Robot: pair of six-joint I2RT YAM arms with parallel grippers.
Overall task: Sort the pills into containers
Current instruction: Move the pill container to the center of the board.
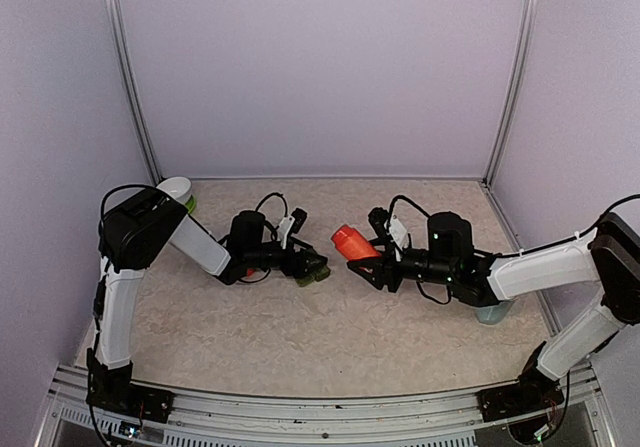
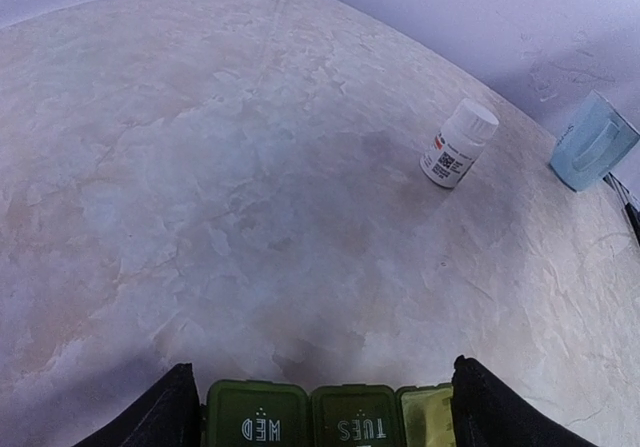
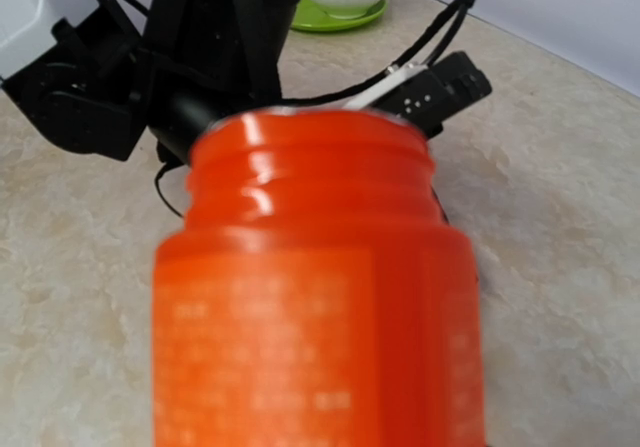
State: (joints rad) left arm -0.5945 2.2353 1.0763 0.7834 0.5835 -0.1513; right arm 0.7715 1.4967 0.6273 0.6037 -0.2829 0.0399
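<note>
My left gripper is still open around the dark green container strip and closing on it; the strip stands on the table. In the left wrist view the strip sits between the black fingers. Its lids read WED and TUES, and the third compartment looks paler yellow-green. My right gripper is shut on an orange pill bottle with no cap, tilted with its mouth towards the strip. The bottle fills the right wrist view and hides the fingers. No loose pills show.
A white capped pill bottle stands on the table beyond the strip. A pale blue mug stands at the right, under my right arm. A white bowl on a green saucer is at the back left.
</note>
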